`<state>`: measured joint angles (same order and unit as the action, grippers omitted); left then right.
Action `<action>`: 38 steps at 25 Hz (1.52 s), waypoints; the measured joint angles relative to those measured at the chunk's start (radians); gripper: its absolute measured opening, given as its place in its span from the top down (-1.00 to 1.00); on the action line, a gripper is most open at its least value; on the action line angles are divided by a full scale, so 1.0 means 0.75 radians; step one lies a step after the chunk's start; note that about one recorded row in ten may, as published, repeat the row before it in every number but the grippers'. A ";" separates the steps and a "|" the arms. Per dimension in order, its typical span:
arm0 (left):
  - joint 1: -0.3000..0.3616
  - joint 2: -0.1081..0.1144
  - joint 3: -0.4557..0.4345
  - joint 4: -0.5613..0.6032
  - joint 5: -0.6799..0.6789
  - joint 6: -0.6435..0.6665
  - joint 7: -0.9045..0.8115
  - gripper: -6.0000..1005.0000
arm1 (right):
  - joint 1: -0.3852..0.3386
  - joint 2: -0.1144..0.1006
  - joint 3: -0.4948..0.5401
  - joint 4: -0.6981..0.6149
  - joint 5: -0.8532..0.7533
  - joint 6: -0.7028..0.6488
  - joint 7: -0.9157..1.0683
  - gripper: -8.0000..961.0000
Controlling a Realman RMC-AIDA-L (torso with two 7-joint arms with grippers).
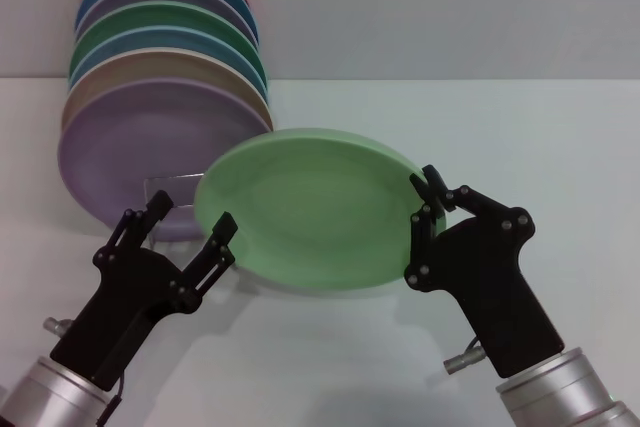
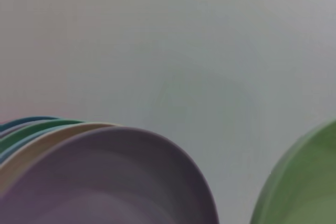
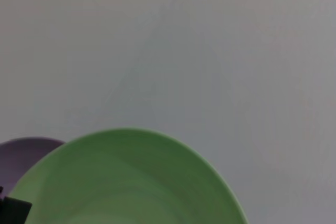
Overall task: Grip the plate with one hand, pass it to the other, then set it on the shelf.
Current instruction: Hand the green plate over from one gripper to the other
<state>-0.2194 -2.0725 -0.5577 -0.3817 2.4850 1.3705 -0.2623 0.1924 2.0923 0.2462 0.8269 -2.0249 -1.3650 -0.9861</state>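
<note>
In the head view, the pale green plate is held tilted above the white bench, pinched at its 3 o'clock rim by the right hand. The left hand is spread wide at the plate's 9 o'clock edge. Behind, at 10 o'clock, the shelf carries upright plates, the lilac plate foremost. No fingers are shown in the left wrist view; only plate rims are seen there.
</note>
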 joint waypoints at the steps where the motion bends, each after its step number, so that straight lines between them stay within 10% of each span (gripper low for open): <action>1: -0.001 0.000 -0.003 0.002 0.000 0.000 0.000 -0.58 | 0.001 0.000 -0.002 0.001 0.000 0.000 0.000 0.90; 38: -0.056 0.000 -0.010 0.028 -0.001 -0.067 0.020 0.56 | 0.040 0.000 -0.009 0.002 0.032 0.033 -0.005 0.79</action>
<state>-0.2617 -2.0724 -0.5654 -0.3604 2.4842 1.3204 -0.2470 0.2224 2.0923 0.2397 0.8283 -2.0009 -1.3406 -0.9895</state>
